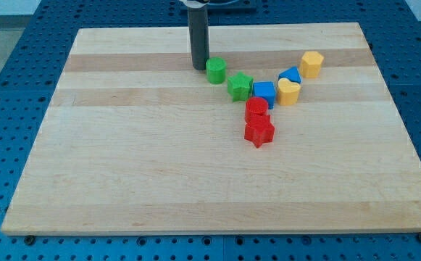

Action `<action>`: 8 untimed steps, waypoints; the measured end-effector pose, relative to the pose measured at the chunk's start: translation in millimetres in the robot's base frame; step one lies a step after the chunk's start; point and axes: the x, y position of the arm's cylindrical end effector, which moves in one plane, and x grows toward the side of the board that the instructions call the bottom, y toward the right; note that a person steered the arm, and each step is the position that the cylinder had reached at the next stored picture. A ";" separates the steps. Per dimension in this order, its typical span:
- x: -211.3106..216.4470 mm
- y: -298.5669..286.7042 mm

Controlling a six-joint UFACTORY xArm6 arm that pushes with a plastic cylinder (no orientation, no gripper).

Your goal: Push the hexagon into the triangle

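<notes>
The yellow hexagon [311, 64] sits at the view's upper right of the board. The blue triangle [291, 74] lies just below and left of it, close by, with its lower part hidden by the yellow heart [288, 92]. My tip [198, 67] stands on the board far to the left of both. It is right beside the left edge of the green cylinder [216, 70], touching it or nearly so.
A green star [240, 86], a blue cube [264, 93], a red block [256, 109] and a red star [259, 132] form a cluster between my tip and the triangle. The wooden board [123, 159] lies on a blue perforated table.
</notes>
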 end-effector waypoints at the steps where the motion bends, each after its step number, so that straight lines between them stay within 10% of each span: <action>1: 0.2 7.9; 4: 54.7 -58.7; 8: 92.5 8.3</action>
